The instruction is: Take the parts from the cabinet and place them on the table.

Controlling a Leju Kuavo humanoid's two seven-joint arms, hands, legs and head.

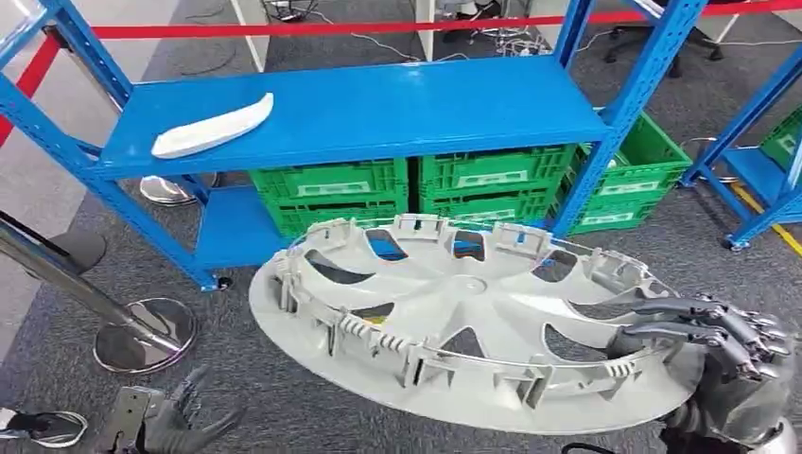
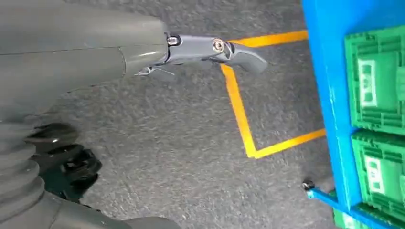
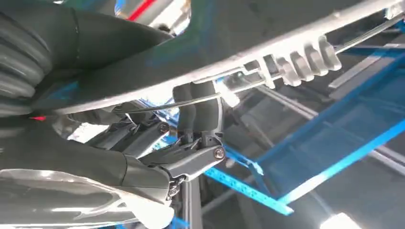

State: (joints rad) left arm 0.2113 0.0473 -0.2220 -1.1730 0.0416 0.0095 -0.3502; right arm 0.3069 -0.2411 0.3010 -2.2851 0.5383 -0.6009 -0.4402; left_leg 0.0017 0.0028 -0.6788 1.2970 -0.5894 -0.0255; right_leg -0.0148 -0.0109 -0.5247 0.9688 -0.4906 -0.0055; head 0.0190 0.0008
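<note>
A large grey wheel cover [image 1: 463, 317] with spokes and clips hangs tilted in front of the blue shelving rack [image 1: 359, 113]. My right hand [image 1: 723, 345] grips its rim at the lower right, fingers curled over the edge; the right wrist view shows the fingers [image 3: 191, 157] hooked under the rim [image 3: 267, 62]. A white curved part [image 1: 213, 128] lies on the rack's upper shelf at the left. My left hand [image 1: 175, 421] hangs low at the bottom left, fingers spread and holding nothing; in the left wrist view its thumb [image 2: 215, 50] reaches out over the carpet.
Green crates [image 1: 411, 194] fill the rack's lower shelf, and another [image 1: 638, 175] stands to the right. A red barrier tape [image 1: 378, 28] runs behind. A chrome stand base [image 1: 147, 331] sits on the carpet at the left. Yellow floor lines [image 2: 243, 119] mark the carpet beside the rack.
</note>
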